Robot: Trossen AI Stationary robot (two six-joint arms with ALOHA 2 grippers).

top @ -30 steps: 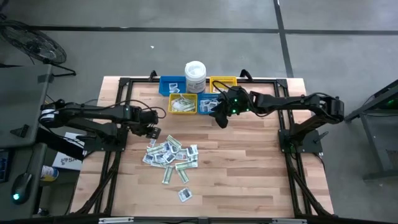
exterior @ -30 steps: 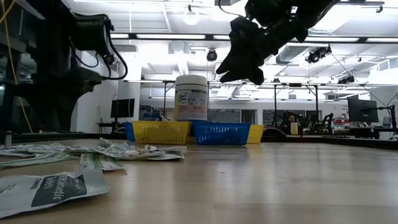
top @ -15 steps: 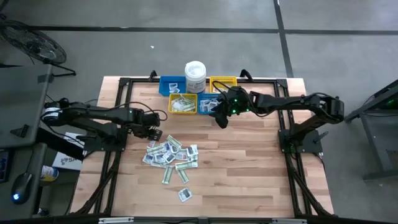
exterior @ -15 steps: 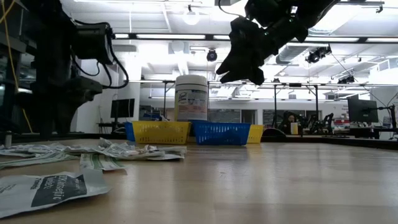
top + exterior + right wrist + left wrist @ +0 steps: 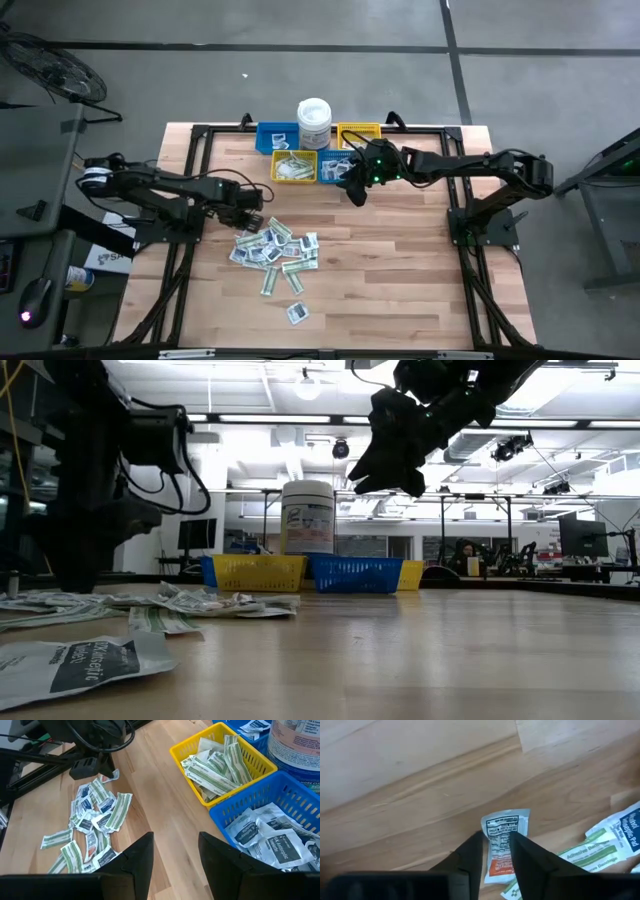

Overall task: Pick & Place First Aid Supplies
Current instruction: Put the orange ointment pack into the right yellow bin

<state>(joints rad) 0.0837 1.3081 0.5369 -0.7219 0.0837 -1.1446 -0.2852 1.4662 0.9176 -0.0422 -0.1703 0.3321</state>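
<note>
The first aid supplies lie in a loose pile [image 5: 275,250] of flat paper packets at the table's middle left. My left gripper [image 5: 248,208] points straight down at the pile's far left edge. Its open fingers stand on either side of a small white-and-orange packet [image 5: 502,845] that lies flat on the wood. My right gripper [image 5: 355,190] hangs open and empty above the table, beside the near blue bin [image 5: 280,815]; its own view [image 5: 175,850] looks at the bins and the pile. My left gripper comes at the white-and-orange packet from above, one fingertip [image 5: 476,851] at each long side of it, near its printed end [image 5: 501,826]. The packet lies flat on the table. Whether the fingertips touch it, I cannot tell.
A yellow bin [image 5: 295,167] of green-and-white strips and a blue bin [image 5: 335,170] of white squares stand at the far middle. Behind them are another blue bin [image 5: 277,135], another yellow bin [image 5: 358,133] and a white tub [image 5: 314,120]. One packet [image 5: 297,313] lies alone near the front.
My left gripper has sunk toward the table and gone a little toward the front edge, onto the far left edge of the pile. The right arm has kept still.
</note>
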